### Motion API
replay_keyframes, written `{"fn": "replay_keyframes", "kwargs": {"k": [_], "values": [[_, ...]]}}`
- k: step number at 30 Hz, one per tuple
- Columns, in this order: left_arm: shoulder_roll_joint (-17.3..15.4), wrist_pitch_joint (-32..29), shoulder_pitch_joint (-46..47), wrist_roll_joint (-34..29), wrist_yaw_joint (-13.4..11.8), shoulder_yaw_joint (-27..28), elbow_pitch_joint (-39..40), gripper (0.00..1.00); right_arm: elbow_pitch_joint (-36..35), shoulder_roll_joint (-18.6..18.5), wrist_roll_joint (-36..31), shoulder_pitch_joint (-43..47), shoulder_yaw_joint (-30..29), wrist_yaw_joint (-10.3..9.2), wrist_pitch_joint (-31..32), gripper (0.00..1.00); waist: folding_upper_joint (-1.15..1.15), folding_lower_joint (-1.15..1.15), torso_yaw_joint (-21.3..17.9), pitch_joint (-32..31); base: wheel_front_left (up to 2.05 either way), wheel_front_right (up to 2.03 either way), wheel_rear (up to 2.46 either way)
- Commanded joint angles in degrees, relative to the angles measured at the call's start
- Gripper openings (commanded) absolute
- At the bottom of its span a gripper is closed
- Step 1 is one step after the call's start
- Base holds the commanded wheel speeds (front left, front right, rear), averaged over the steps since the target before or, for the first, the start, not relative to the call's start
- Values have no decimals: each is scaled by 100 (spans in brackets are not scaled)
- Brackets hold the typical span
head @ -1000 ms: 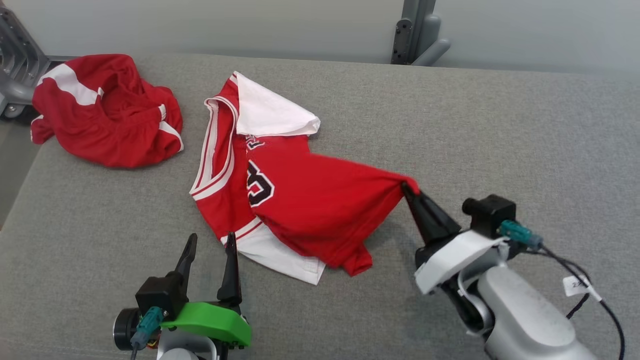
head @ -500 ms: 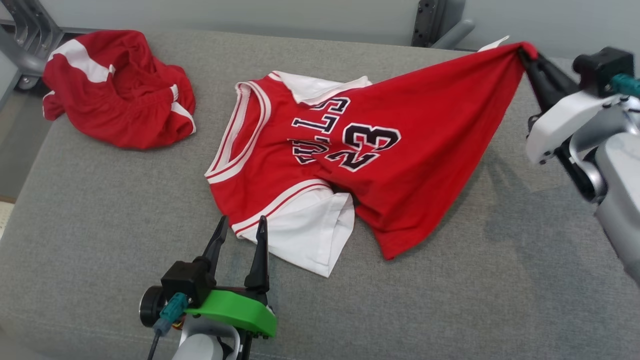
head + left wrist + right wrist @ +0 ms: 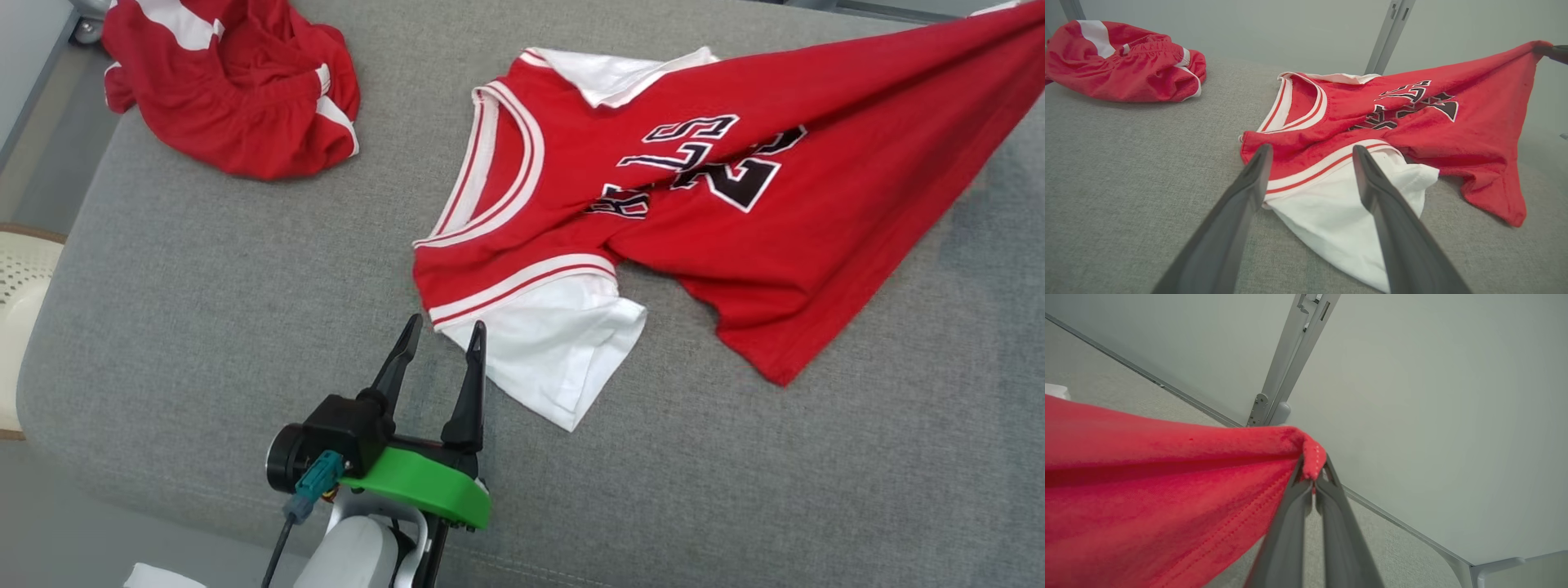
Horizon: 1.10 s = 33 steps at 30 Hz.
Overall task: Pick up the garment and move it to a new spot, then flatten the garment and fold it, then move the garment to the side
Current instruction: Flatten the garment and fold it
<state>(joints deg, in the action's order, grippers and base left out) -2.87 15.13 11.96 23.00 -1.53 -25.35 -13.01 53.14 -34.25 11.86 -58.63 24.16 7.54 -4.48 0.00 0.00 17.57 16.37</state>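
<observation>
Up and out to the right the hem corner (image 3: 1312, 457) has been hauled. A second ago it was held low over a crumpled heap, and now the jersey (image 3: 571, 212) is drawn into a long taut sheet, with its number and lettering exposed. That corner is pinched between the closed right jaws and held up off the worktop (image 3: 204, 310). The collar end and the white sleeve (image 3: 563, 359) are left lying on the grey surface near the middle. The left jaws are held wide apart and empty, just beside that sleeve. Red shorts (image 3: 237, 90) are bunched well apart at the far left. The relocation is judged under way. Flattening is helped by the stretch, though a twist under the number is yet to be smoothed.
</observation>
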Motion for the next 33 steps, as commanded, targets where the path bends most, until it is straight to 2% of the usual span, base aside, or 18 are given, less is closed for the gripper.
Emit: {"fn": "replay_keyframes", "kwargs": {"k": [1,3,4,5,6,14,19,21,25,30,33], "values": [[-4,2,118,57,-15,-43,26,100,230,-49,-226,-197,-111,-10,-134,0,0,0,205,251,0,0,0],[-5,2,144,68,-25,-89,31,100,472,-43,-413,-330,-343,-10,-286,0,0,0,224,287,0,0,0],[-5,2,156,79,-23,-117,40,100,610,-47,-486,-382,-457,-10,-374,16,0,0,231,303,0,0,0],[-4,2,171,87,-14,-145,47,100,728,-14,-554,-409,-523,-10,-459,44,0,0,233,312,0,0,0],[-4,2,173,72,-7,-163,45,100,822,79,-623,-409,-590,-10,-544,100,0,0,221,303,0,0,0],[-5,2,85,57,22,-248,-22,100,1209,522,-815,-211,-831,-10,-887,100,0,0,-50,110,0,0,0],[-7,2,-41,28,-4,-166,-91,100,924,823,-473,127,-908,-10,-1054,100,0,0,-427,-157,0,0,0],[-7,2,-86,19,-3,-126,-113,100,655,894,-305,326,-896,-10,-1071,100,0,0,-554,-271,0,0,0],[-9,2,-180,-44,-11,43,-134,100,-334,1002,-14,987,-1065,-10,-1072,100,0,0,-801,-529,0,0,0],[-10,2,-342,-122,-42,320,-103,100,-1608,1255,167,2051,-1638,-10,-1074,100,0,0,-1037,-850,0,0,0],[-10,2,-445,-179,-40,485,-119,100,-2338,1545,106,2792,-2056,-10,-1073,100,0,0,-1134,-1040,0,0,0]]}}
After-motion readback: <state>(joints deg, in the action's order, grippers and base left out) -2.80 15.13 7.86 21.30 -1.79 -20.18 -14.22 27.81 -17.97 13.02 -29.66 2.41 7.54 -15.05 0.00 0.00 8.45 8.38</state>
